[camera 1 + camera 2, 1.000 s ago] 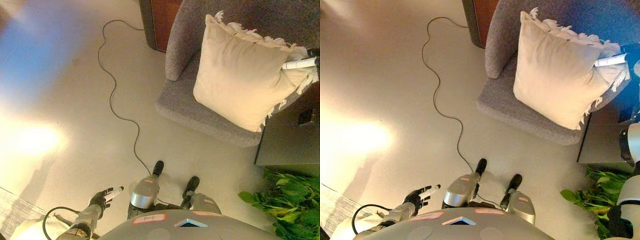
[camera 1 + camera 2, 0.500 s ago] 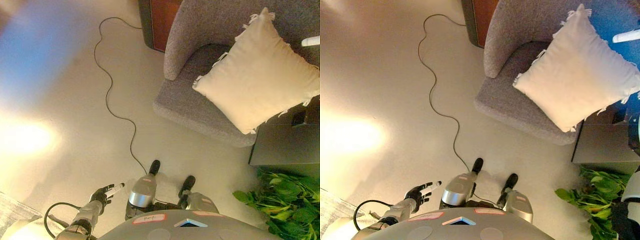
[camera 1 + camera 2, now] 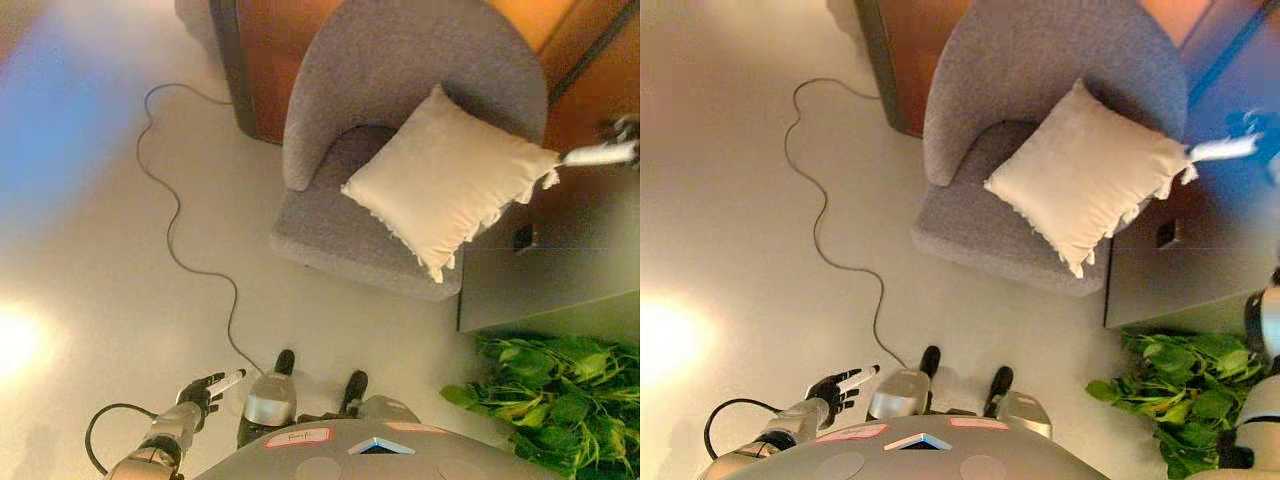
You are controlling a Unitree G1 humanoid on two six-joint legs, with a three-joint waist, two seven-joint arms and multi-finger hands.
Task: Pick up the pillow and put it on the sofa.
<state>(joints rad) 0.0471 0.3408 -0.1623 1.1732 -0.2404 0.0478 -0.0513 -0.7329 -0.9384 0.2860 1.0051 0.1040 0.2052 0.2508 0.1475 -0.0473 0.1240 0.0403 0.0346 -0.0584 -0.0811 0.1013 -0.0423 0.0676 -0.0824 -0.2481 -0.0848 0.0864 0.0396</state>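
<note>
The cream pillow (image 3: 445, 180) with fringed edges lies tilted on the seat of the grey sofa chair (image 3: 400, 60), with its right corner over the right armrest. My right hand (image 3: 608, 150) is at the far right edge, level with that corner. A straight white-tipped finger points at the corner and holds nothing. The hand also shows in the right eye view (image 3: 1230, 145). My left hand (image 3: 203, 391) hangs low at the lower left above the floor, with its fingers spread and empty.
A dark low cabinet (image 3: 550, 290) stands right of the sofa chair, with a green leafy plant (image 3: 550, 390) in front of it. A brown wooden cabinet (image 3: 270, 50) stands behind the chair's left side. Pale floor lies to the left.
The pillow has gone from upright to lying on the seat, and my right hand has let go of its corner. The camera has shifted, so the chair sits lower and further left.
</note>
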